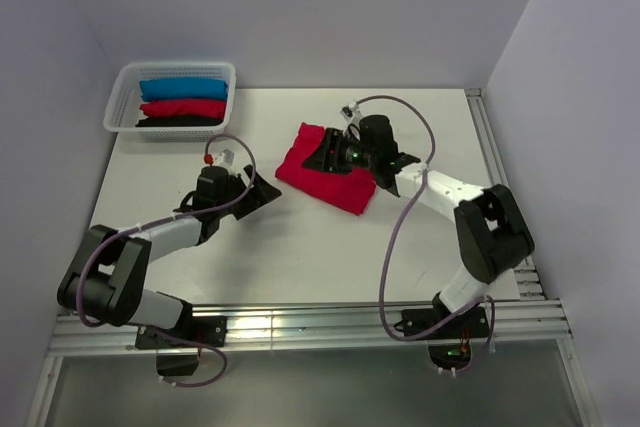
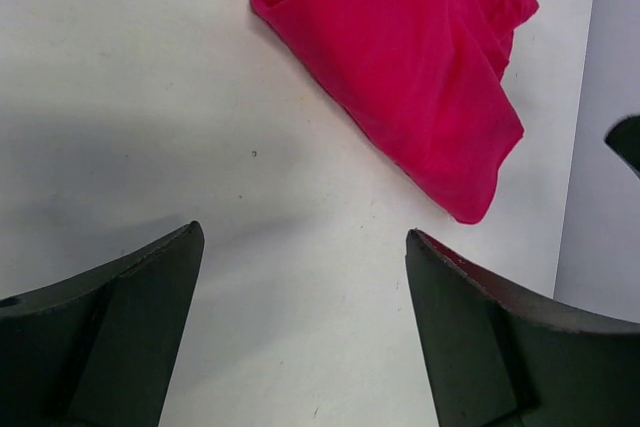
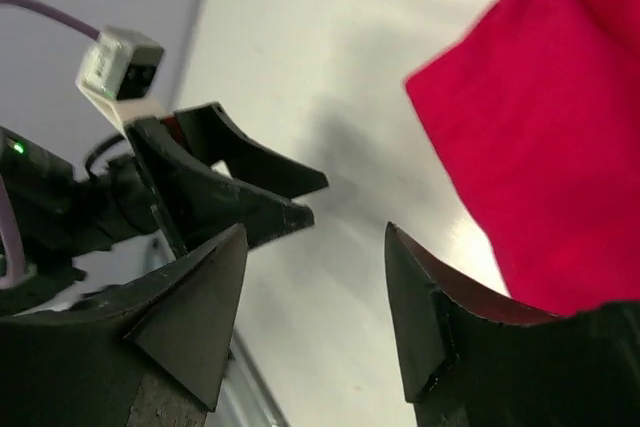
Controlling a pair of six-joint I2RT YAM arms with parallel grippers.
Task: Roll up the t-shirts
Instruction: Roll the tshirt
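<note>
A crimson-red t-shirt (image 1: 322,185) lies folded into a loose bundle on the white table, seen also in the left wrist view (image 2: 400,57) and the right wrist view (image 3: 560,117). My right gripper (image 1: 328,155) hovers over the bundle's far edge, pointing left; its jaws (image 3: 315,232) stand open with only bare table between them. My left gripper (image 1: 264,193) sits just left of the shirt, open (image 2: 305,237) and empty, its tips short of the cloth. Rolled blue (image 1: 183,88), red (image 1: 183,107) and black (image 1: 178,121) t-shirts lie in a basket.
The white mesh basket (image 1: 118,107) stands at the table's back left corner. Grey walls close in at the back and both sides. A metal rail (image 1: 300,322) runs along the near edge by the arm bases. The left gripper's fingers (image 3: 240,177) show in the right wrist view.
</note>
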